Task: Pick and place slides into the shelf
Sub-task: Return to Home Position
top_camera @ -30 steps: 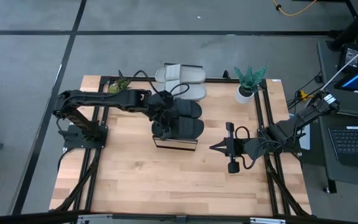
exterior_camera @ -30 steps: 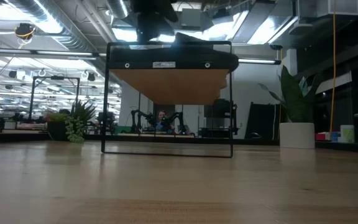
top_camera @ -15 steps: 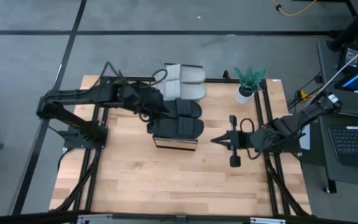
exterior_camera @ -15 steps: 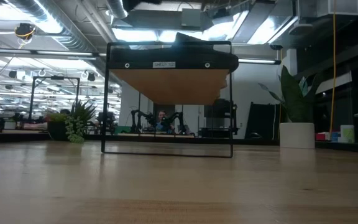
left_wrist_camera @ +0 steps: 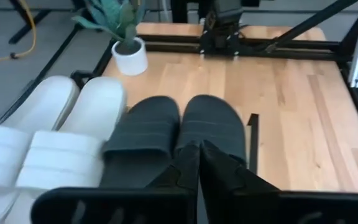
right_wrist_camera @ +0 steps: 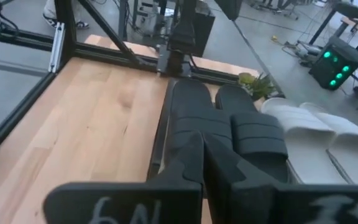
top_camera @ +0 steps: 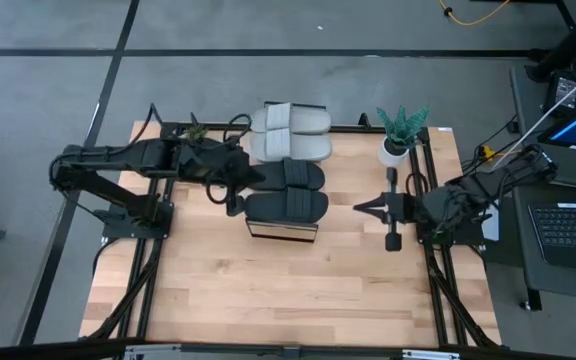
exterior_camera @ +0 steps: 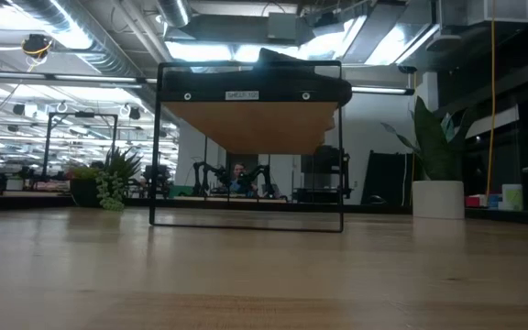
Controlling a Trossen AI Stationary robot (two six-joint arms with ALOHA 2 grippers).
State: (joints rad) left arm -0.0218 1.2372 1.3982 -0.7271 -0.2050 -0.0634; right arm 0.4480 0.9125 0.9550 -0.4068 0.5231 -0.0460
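As end effectors (top_camera: 231, 203) (top_camera: 360, 208) flank the shelf (top_camera: 282, 230), slides (top_camera: 288, 205) cover it.

L arm (top_camera: 118, 158): elbow bent and folded near its base, forearm approx. horiz., running toward centre in the high view. Wrist pitched downward. L gripper (top_camera: 244, 182) points inward toward the R arm. In the left wrist view the L gripper (left_wrist_camera: 199, 160) shows both fingers (left_wrist_camera: 186, 167) pressed together, no gap, nothing between them.

R arm (top_camera: 468, 195): compact pose, upper links folded close to its base, forearm approx. horiz., pointing toward centre. R gripper (top_camera: 363, 207) faces the L arm, well apart from it. In the right wrist view the R gripper (right_wrist_camera: 202, 152) shows fingers (right_wrist_camera: 189, 158) closed tip to tip, w/ nothing held.
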